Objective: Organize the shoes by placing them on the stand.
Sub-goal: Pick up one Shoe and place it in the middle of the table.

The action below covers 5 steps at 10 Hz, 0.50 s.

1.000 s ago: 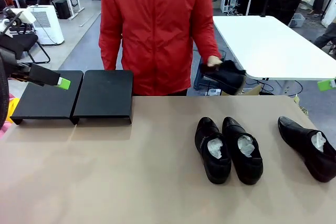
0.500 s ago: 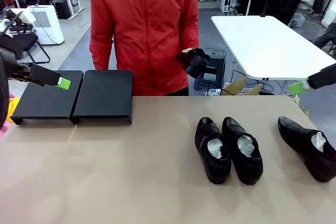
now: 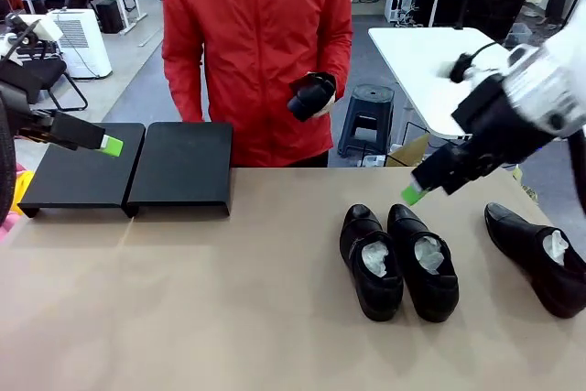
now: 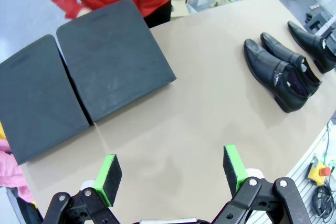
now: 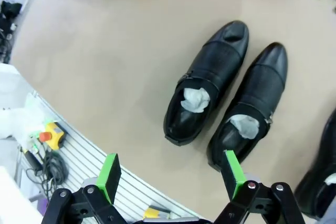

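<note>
Near the right half of the worktop (image 3: 229, 318), two shoes (image 3: 371, 263) lie side by side, a narrow gap between them, toes toward the far edge, each with crumpled white paper (image 3: 377, 258) inside. A third shoe (image 3: 540, 258) lies apart at the right edge, also with paper in it. The right arm comes in from the right and slopes down to the left. Its pincer (image 5: 170, 174) is released, with the jaws wide, and hangs over the pair, just beyond the toes in the front view. At the far left corner stands the stand (image 3: 183, 167), two black platforms side by side. The left pincer (image 4: 170, 171), also released and holding nothing, hovers over the left platform. Behind the far edge, a person (image 3: 256, 43) in a red jacket holds the fourth shoe (image 3: 307, 96) in front of the body.
</note>
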Tool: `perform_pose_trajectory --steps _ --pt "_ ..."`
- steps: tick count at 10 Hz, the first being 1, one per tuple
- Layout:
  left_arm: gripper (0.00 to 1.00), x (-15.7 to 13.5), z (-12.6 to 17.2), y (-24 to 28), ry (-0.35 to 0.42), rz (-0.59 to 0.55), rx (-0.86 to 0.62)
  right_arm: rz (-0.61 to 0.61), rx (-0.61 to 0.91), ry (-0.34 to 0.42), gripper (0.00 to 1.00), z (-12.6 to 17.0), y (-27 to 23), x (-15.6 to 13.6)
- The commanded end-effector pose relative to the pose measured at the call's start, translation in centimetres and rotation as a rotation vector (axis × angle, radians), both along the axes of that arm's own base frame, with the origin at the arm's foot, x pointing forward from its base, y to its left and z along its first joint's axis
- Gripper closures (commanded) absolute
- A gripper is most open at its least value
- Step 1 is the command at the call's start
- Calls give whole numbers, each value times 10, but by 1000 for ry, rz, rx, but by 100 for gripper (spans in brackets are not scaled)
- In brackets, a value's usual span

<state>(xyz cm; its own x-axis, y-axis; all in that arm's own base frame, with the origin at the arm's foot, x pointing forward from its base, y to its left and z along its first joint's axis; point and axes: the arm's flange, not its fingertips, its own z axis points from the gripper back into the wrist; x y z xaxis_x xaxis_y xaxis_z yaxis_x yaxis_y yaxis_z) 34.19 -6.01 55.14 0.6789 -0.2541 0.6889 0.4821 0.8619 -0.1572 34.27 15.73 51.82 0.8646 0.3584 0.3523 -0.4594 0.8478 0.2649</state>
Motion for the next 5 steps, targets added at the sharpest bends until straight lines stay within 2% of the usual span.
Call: perform_pose_trajectory --steps 1,2,3,4,5 --pt "0 0 0 3 -1 -12 7 -97 -69 18 0 -11 19 9" --pt "0 0 0 3 -1 -12 7 -113 -107 43 0 -29 31 13" --pt "0 0 0 3 -1 -12 7 -62 -121 77 0 -39 32 18" --pt "0 0 0 3 -1 -12 7 -58 -60 38 0 -24 22 6" --pt "0 0 0 3 -1 -12 7 -58 -60 38 0 -24 22 6"
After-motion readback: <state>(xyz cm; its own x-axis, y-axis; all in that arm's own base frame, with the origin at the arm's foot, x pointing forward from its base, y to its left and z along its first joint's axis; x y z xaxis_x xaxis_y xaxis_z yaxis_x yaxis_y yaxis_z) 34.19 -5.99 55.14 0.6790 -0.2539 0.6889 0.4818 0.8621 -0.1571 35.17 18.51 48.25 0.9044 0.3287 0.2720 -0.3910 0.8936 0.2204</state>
